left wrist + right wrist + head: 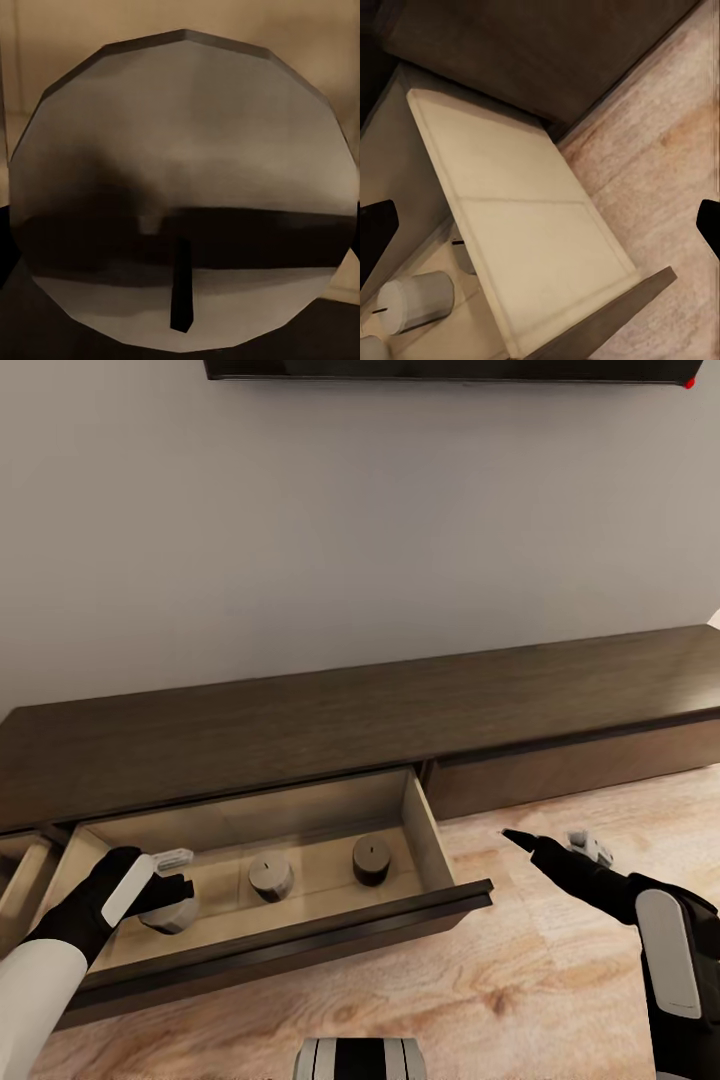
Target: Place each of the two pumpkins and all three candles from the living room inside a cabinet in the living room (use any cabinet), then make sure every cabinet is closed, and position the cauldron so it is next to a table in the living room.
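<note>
Your left hand (172, 888) is down in the open drawer (425, 830) of the cabinet (350, 710), open wide around a candle (170, 915) near the drawer's left end. Two more candles (271, 877) (371, 860) stand mid-drawer. Your right hand (560, 847) hovers over the floor (520, 980), fingers spread, holding nothing.

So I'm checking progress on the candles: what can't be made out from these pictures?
- Left gripper, head view: the arm covers its fingers around the third candle, so grip or release is unclear.
- Left wrist view: that candle's top hides the drawer floor beneath.
- Neighbouring drawer, head view: cut off by the picture's edge; contents unknown.
- Right wrist view: two candles are partly cut off.
</note>
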Controlling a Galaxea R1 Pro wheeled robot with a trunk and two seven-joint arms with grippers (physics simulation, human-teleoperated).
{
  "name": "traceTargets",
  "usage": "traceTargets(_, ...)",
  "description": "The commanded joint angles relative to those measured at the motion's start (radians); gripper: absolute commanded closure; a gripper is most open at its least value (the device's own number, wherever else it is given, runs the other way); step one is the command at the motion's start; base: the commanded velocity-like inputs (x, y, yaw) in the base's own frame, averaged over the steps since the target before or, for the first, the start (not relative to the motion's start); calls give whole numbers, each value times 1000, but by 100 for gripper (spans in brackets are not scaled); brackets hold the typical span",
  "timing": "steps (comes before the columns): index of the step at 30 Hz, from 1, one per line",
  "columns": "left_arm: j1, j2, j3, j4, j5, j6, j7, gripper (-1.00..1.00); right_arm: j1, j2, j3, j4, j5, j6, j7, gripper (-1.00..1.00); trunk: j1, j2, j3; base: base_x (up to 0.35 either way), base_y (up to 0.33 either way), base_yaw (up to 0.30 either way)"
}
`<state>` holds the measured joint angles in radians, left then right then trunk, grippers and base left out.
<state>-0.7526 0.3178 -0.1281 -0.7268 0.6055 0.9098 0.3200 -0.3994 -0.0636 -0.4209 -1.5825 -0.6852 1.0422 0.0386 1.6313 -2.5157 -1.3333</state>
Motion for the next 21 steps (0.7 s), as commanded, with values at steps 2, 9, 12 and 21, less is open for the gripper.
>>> traceTargets(2,-1,1,-5,-2,10,1,9,-100,0,-1,-7,-1,2,5,4,-100,1,-1,-9,0,0,0)
traceTargets(9,-1,2,-5,-7,10,0,8,-100,1,-3,-59,0,1,5,5,-100,3,-2,-28,0,0,0)
traceTargets(12,-1,3,-5,-11,10,-8,8,-100,1,-3,-71,0,1,5,5,-100,4,-3,-40,0,0,0)
traceTargets(21,-1,3,-7,-12,10,-44,8,-100,1,-2,-76,-1,0,5,6,-100,7,-4,-67,0,0,0)
